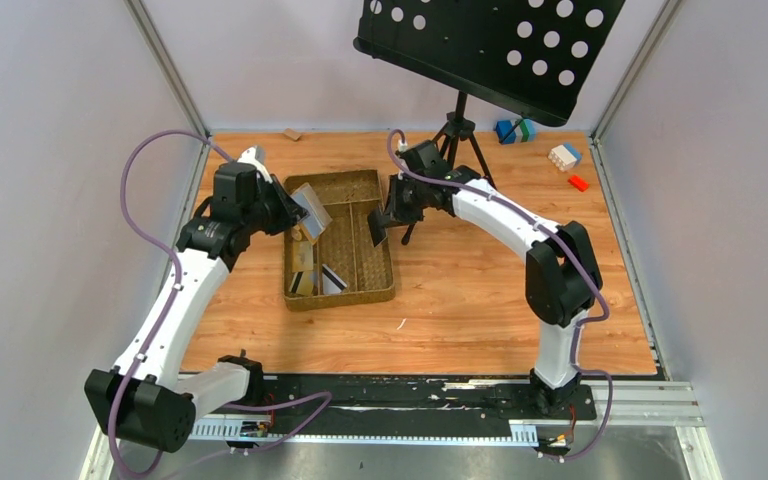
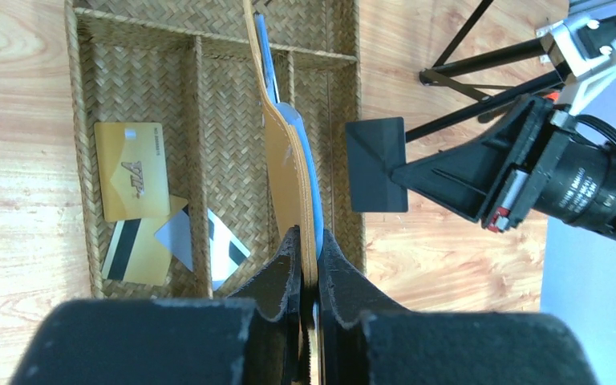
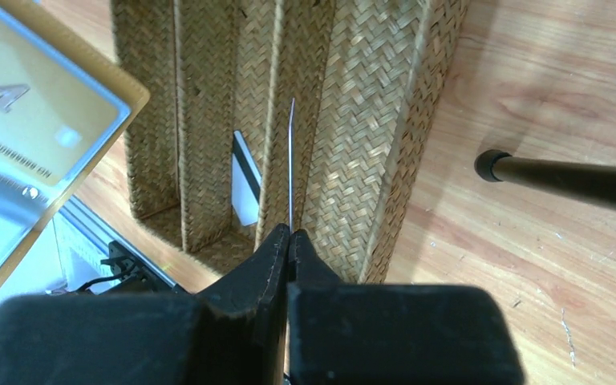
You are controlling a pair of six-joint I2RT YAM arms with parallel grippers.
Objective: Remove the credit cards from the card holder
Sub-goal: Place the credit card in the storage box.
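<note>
L jaws clenched on card holder [image 2: 293, 188], held above woven tray [image 2: 76, 120]; R jaws pinch black card [image 2: 377, 164]. More cards [image 2: 132, 170] lie inside tray.

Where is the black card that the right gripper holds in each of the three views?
Top external: black card just above centre, over the woven tray's right side.
Left wrist: right of centre, face-on.
Right wrist: centre, edge-on, a thin line.
Shared landmark: the woven tray.

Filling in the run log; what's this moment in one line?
left gripper: shut on card holder above tray | right gripper: shut on black card | in tray: gold card, striped card
</note>
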